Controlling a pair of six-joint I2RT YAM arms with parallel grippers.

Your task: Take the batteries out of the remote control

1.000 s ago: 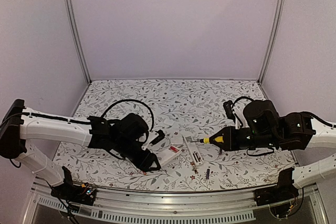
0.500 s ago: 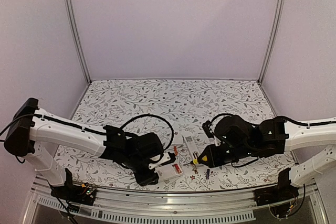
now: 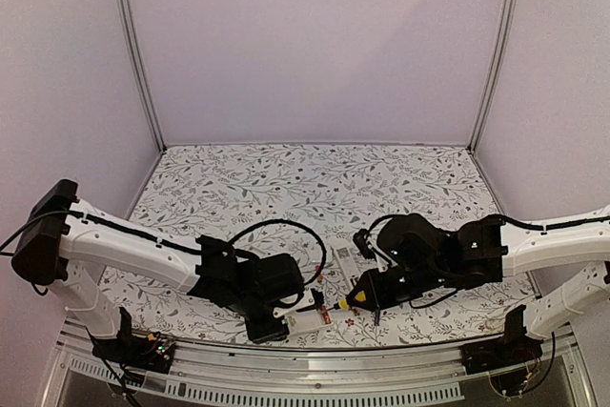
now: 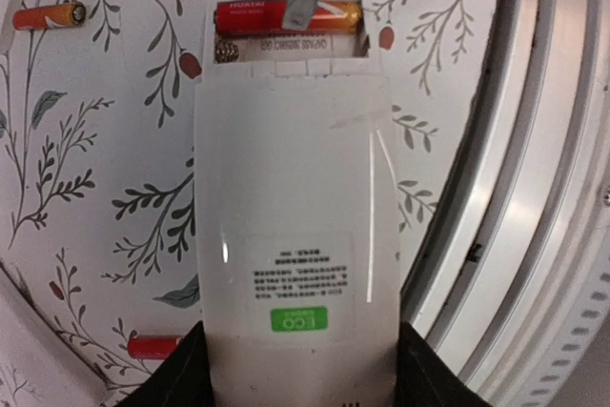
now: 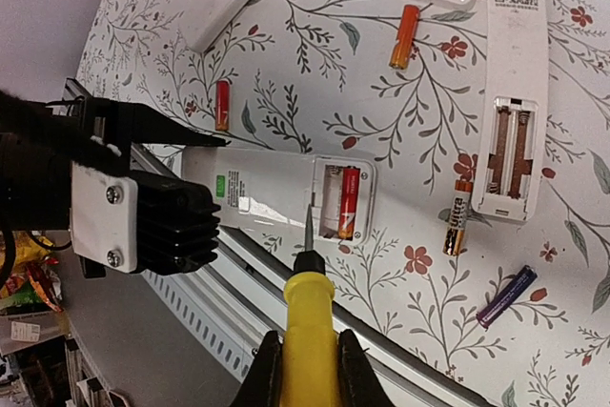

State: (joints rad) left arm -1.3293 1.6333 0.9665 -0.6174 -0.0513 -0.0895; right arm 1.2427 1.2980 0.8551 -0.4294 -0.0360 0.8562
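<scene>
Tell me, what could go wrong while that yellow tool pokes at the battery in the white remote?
1. The yellow tool could slip off the red battery and gouge the white remote instead.
2. Pried free, the battery might spring out and roll onto the metal rail right beside the remote.
3. The left claw grips only one end of the remote, so prying may twist it loose.

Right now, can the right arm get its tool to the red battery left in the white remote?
Probably yes. The right gripper holds a screwdriver whose tip sits at the battery in the remote, its compartment uncovered.
</scene>
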